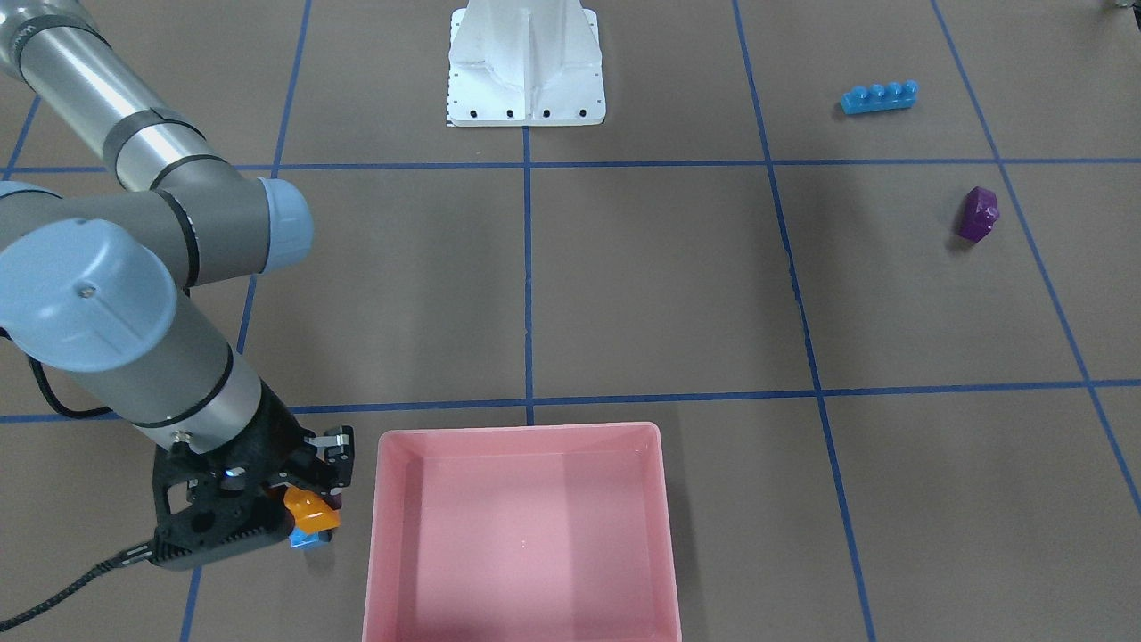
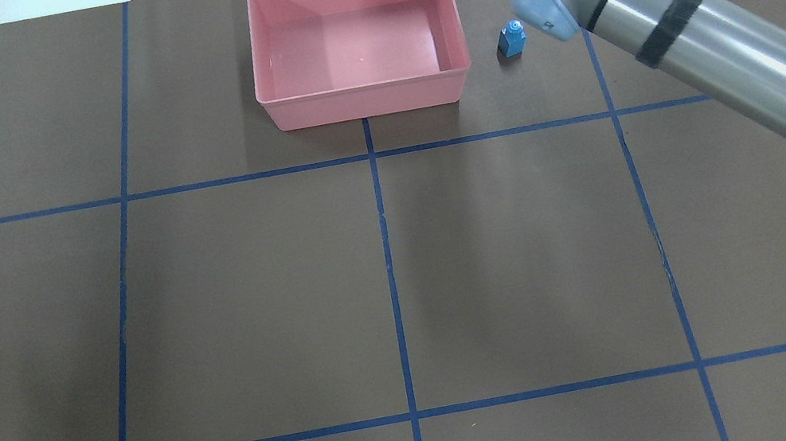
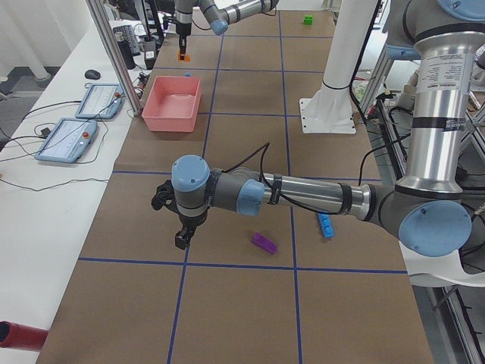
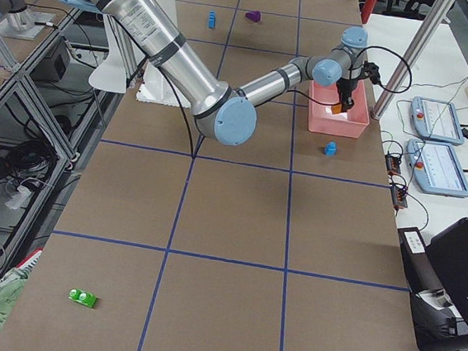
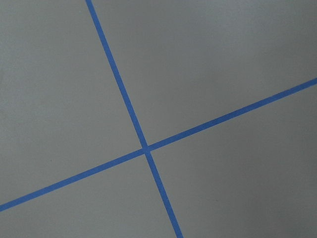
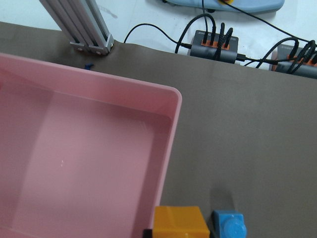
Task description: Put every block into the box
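Note:
My right gripper (image 1: 312, 499) is shut on the orange block (image 1: 310, 510) and holds it above the table, just outside the side wall of the pink box (image 1: 521, 431). The box (image 2: 364, 100) has nothing in it. The tiny blue cube (image 1: 306, 539) stands on the table under the orange block and also shows in the overhead view (image 2: 511, 38). The right wrist view shows the orange block (image 6: 181, 223), the cube (image 6: 229, 225) and the box rim (image 6: 168, 94). The purple block (image 1: 978, 214) and the long blue bar (image 1: 879, 96) lie far off. My left gripper (image 3: 182, 236) hovers near the purple block (image 3: 264, 243); I cannot tell whether it is open.
A green block (image 4: 82, 297) lies at the far end of the table on my right. The white robot base (image 1: 526, 71) stands at the middle of the near edge. Tablets and cables (image 4: 438, 120) lie beyond the table edge behind the box.

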Controlling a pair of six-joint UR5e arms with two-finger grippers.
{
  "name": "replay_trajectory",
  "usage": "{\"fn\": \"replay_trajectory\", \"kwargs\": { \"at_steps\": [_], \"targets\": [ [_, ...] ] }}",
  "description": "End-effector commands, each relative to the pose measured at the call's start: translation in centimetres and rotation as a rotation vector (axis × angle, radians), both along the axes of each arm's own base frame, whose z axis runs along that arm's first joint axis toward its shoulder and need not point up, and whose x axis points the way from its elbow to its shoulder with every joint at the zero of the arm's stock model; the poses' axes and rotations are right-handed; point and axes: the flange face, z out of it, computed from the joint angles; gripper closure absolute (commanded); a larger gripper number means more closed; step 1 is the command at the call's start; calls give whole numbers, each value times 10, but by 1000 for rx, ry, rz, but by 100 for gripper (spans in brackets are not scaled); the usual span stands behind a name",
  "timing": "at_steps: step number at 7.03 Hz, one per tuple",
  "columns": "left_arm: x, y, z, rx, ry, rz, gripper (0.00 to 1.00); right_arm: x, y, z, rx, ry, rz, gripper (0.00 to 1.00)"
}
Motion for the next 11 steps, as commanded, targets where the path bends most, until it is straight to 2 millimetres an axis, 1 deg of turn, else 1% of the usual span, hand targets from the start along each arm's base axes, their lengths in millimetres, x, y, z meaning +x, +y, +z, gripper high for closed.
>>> {"fn": "replay_trajectory", "kwargs": {
  "at_steps": [1, 2, 3, 4, 5, 6, 7, 8, 9, 10, 11],
  "targets": [
    [1, -1, -1, 2, 0, 1, 0, -65, -12, -38, -53, 57, 105, 100],
    [2, -1, -2, 4, 0, 3, 0, -88, -1, -41, -75, 53, 98, 94],
    [2, -2, -1, 11, 0, 3, 0, -120, 14, -21, -82, 93, 73, 9],
    [2, -2, -2, 14, 2, 3, 0, -125, 16, -18, -72, 113, 83, 2],
    [2, -3, -6, 50, 2, 4, 0, -124, 16, -14, -80, 116, 75, 1],
    [2, -6, -4, 72, 0, 2, 0, -117, 12, -14, -96, 108, 55, 1],
    [8, -13, 0, -9, 18, -56, 0, -102, 5, -14, -128, 88, 38, 1],
    [9, -13, -4, -20, 40, -94, 0, -85, -2, -13, -157, 109, 7, 1],
    [15, -10, -8, 2, 98, -65, 0, -63, -5, -21, -146, 142, -23, 1],
    [28, 12, 2, -10, 172, -24, 0, -38, -4, -26, -153, 138, -35, 1],
    [43, 37, 20, 35, 185, 14, 0, -17, 6, -5, -145, 125, -47, 1]
  ]
}}
